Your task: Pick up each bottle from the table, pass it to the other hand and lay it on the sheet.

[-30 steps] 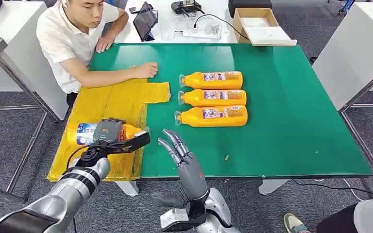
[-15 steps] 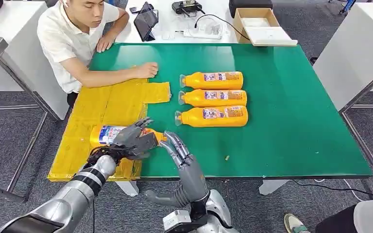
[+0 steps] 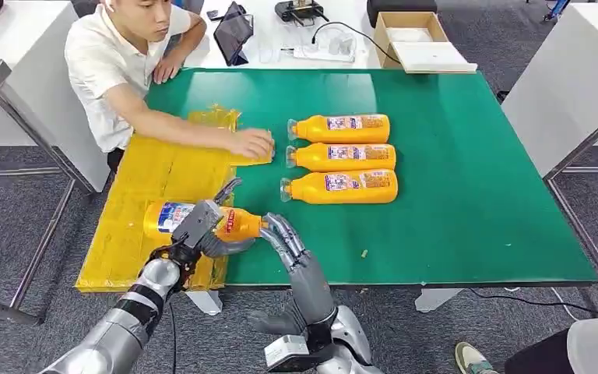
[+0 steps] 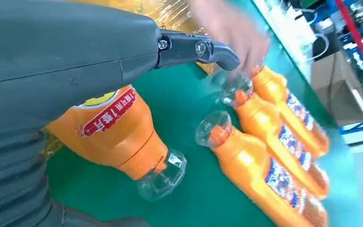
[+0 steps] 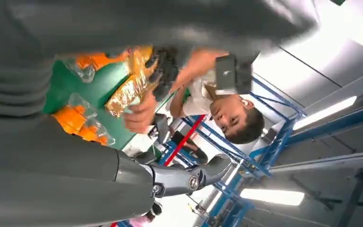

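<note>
My left hand (image 3: 201, 234) is open above an orange bottle (image 3: 173, 217) that lies sideways over the right edge of the yellow sheet (image 3: 163, 164), its clear cap (image 4: 163, 172) pointing towards my right hand. My right hand (image 3: 286, 243) is open with its fingers stretched out, their tips right beside the bottle's neck. Three more orange bottles lie in a row on the green table (image 3: 467, 195): far (image 3: 342, 127), middle (image 3: 344, 156) and near (image 3: 344, 187). The left wrist view shows this bottle (image 4: 118, 127) under my hand.
A person sits at the far left corner, one hand (image 3: 253, 144) pressing the sheet's right corner close to the bottle caps. A cardboard box (image 3: 416, 39), a tablet (image 3: 233, 35) and a power strip (image 3: 323, 51) lie on the white table behind. Another white table (image 3: 576, 70) stands to the right.
My left hand has shifted the bottle rightwards along the sheet's near edge to my right hand's fingertips. The person's hand has shifted nearer and right onto the sheet's corner.
</note>
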